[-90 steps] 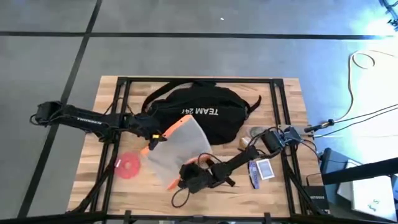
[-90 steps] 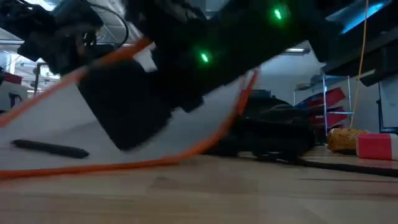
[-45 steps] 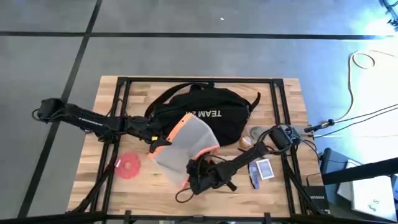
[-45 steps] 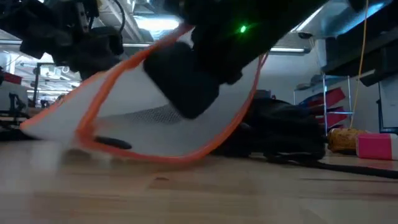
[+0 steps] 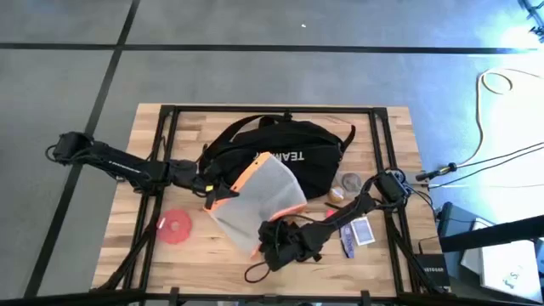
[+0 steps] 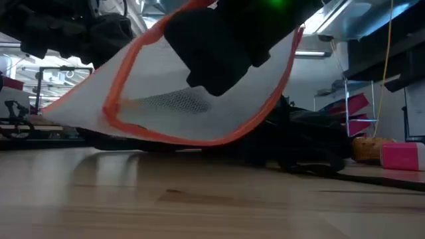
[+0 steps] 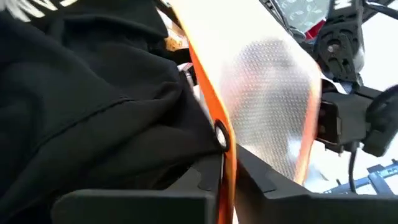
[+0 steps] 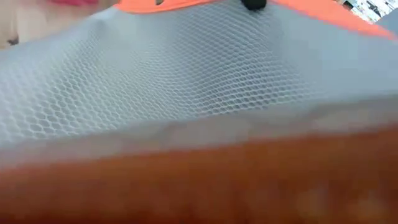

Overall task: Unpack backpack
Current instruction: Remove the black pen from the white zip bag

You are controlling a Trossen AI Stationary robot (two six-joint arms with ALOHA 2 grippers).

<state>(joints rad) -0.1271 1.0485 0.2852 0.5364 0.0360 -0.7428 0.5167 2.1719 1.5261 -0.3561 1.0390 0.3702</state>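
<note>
I read the backpack [image 5: 293, 157] as lying flat on the wooden table [image 5: 382, 263], toward the far edge, with its white lettering facing up and its straps looping off the far side. I take the backpack as my reference for everything below.

The mesh pouch [image 5: 255, 200] with orange trim overlaps the near edge of the backpack and extends out over the table toward me. From the low camera I see the pouch [image 6: 192, 106] lifted clear of the tabletop, hanging tilted between the two arms.

The left gripper [image 5: 208, 189] sits at the near left corner of the backpack. Through the left wrist camera I see its fingers [image 7: 205, 186] closed on the orange trim of the pouch [image 7: 273, 93], with black backpack fabric [image 7: 81, 106] just beside them.

The right gripper [image 5: 270, 240] is on the near side of the pouch, well apart from the backpack, at the pouch's lower edge. The right wrist camera is filled by mesh [image 8: 186, 68] and orange trim pressed close to the lens. I cannot tell from any camera whether this claw is open or closed.

A red disc [image 5: 177, 226] lies on the table to the near left of the backpack. A small blue and white card [image 5: 361, 230] lies to its near right, beside the right arm.
</note>
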